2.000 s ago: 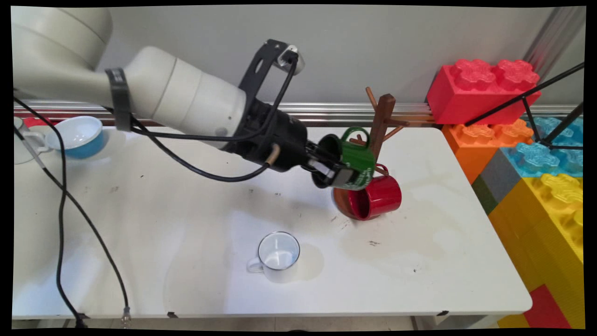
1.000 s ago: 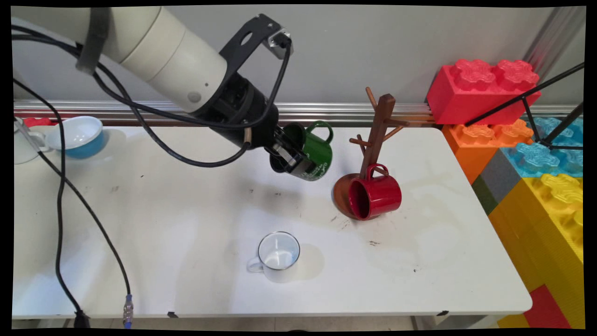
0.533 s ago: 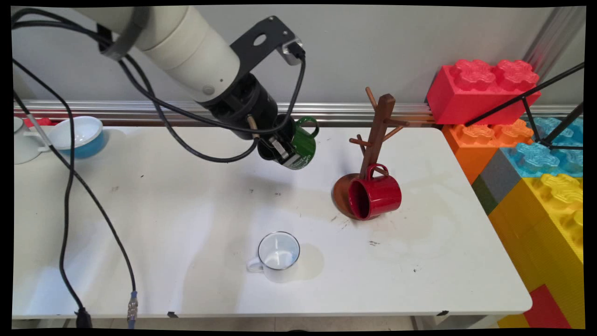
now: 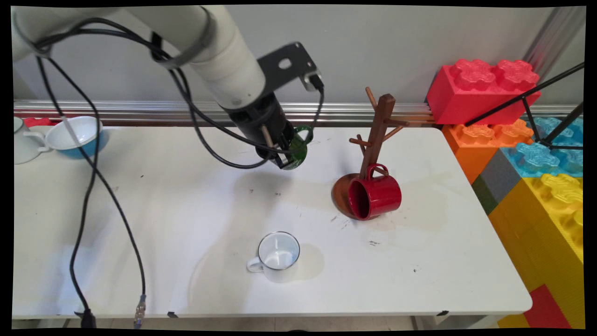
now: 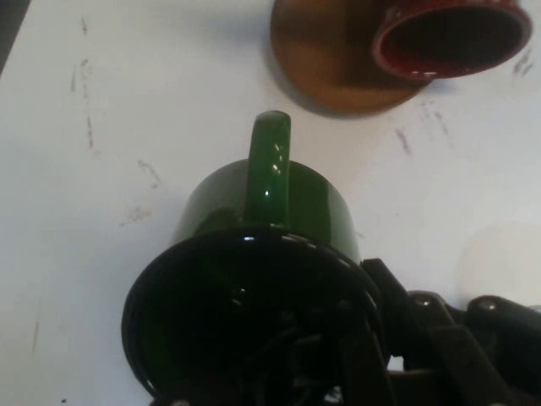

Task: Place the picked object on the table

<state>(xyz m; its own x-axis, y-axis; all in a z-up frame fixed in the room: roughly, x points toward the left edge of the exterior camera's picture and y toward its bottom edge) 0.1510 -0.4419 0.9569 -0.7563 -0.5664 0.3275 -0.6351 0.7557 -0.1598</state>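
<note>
Gripper (image 4: 285, 157) clamped on green mug's (image 4: 298, 148) rim, held left of mug tree (image 4: 373, 154), red mug (image 4: 375, 197) hanging low on it

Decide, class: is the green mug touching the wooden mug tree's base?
Apart. The hand view shows bare white table between the green mug and the mug tree's base.

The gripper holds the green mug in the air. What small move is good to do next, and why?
Probably a slow descent toward the bare table beneath. The gripper is shut on the green mug, which hangs tilted above the table, apart from the wooden mug tree and the red mug hanging on it, and apart from the white mug nearer the camera.
</note>
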